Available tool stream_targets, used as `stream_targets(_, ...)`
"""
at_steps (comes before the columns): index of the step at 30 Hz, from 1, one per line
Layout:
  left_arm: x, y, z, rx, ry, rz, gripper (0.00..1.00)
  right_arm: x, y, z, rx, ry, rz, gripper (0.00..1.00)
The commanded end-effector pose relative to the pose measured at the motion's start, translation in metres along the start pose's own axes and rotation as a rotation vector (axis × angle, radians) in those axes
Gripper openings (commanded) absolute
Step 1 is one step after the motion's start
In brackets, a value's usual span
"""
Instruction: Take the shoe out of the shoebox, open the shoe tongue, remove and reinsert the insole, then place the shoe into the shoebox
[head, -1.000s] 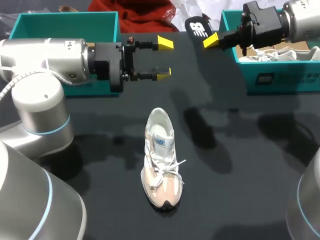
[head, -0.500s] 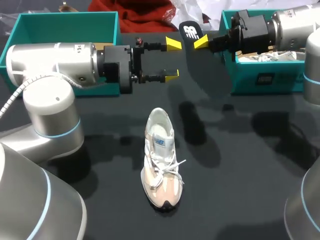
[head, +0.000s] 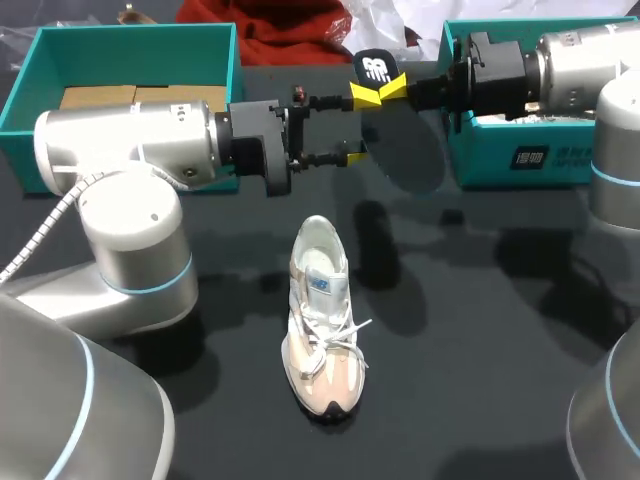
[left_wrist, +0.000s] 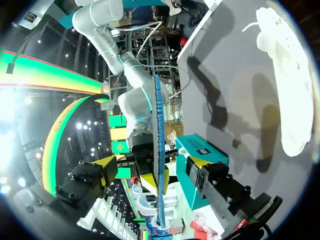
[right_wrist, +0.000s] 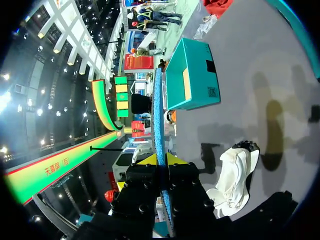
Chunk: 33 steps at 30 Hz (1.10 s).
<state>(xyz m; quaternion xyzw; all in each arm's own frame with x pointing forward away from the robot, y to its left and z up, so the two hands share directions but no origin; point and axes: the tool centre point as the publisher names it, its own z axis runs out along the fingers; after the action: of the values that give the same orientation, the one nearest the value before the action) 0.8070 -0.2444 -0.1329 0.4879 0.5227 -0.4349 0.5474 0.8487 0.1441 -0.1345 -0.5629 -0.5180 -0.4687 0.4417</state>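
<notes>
Above the worktop (head: 480, 300): insole (head: 378, 66) handover.
My right hand (head: 392, 88) pinches it; left hand (head: 357, 125) straddles it, spread wide. I'd clamp left firmly before right releases.

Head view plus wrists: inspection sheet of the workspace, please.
Surface: black table, no damage seen.
Job's things: shoe upright mid-table, toe toward the robot; insole held in the air; left teal box and right teal box at the far side.
Clutter: red cloth and white paper at the far edge.
Grippers: right gripper shut on the insole; left gripper open, fingers either side of the insole, not touching.
Cables: grey hose beside the left arm.
Surroundings: large hall with booths and people.
</notes>
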Motion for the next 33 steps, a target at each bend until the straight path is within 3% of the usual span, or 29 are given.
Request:
stream_targets(1, 0.003, 0.004, 0.012, -0.007, 0.004, 0.002, 0.76, -0.001, -0.006, 0.003, -0.005, 0.008, 0.000, 0.00)
stream_targets(5, 0.005, 0.008, 0.014, -0.008, 0.003, 0.002, 0.57, -0.002, -0.007, 0.005, 0.003, 0.014, 0.001, 0.00)
stream_targets(10, 0.005, 0.009, 0.015, -0.005, 0.001, -0.002, 0.47, -0.005, -0.008, 0.008, 0.002, 0.021, 0.009, 0.00)
stream_targets(19, 0.010, 0.011, 0.021, 0.004, 0.008, -0.007, 0.42, -0.006, -0.005, 0.012, -0.011, 0.026, 0.020, 0.00)
stream_targets(23, 0.012, 0.013, 0.022, 0.004, 0.015, -0.012, 0.33, -0.006, -0.004, 0.014, -0.010, 0.032, 0.023, 0.00)
stream_targets(33, 0.017, 0.017, 0.026, 0.010, 0.030, -0.024, 0.25, -0.005, -0.004, 0.015, -0.008, 0.040, 0.026, 0.00)
